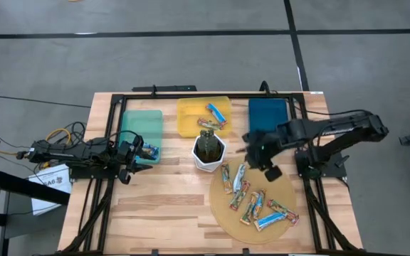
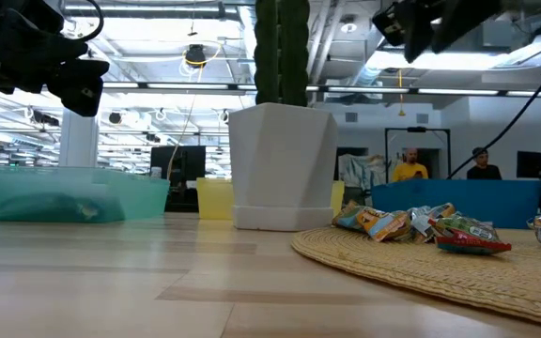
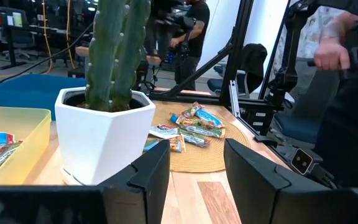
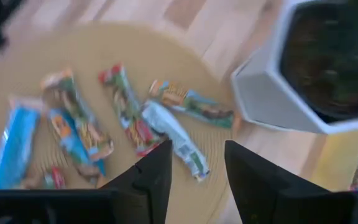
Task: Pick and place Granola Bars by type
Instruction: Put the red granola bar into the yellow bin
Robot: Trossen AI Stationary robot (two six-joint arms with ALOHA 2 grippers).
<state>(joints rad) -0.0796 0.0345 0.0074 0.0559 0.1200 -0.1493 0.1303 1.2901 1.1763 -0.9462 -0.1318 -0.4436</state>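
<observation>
Several foil-wrapped Granola Bars (image 1: pixel 255 203) lie loose on a round woven mat (image 1: pixel 226 217) at the near right; the right wrist view shows the bars (image 4: pixel 129 115) from above. More bars (image 1: pixel 216 114) lie in the yellow bin, and a bar (image 1: pixel 150 151) lies in the teal bin. My right gripper (image 1: pixel 256 151) hangs open above the mat's far edge, beside the white cactus pot (image 1: pixel 208 151), with nothing between its fingers (image 4: pixel 154 174). My left gripper (image 1: pixel 135 151) rests open and level at the teal bin's near corner, empty (image 3: pixel 197 168).
Three bins stand in a row along the far edge: teal (image 1: pixel 141 122), yellow (image 1: pixel 191 121) and blue (image 1: pixel 269 114). The white pot with the cactus stands mid-table between the bins and the mat. Bare wood (image 1: pixel 162 206) lies at the near left. People show in the room behind.
</observation>
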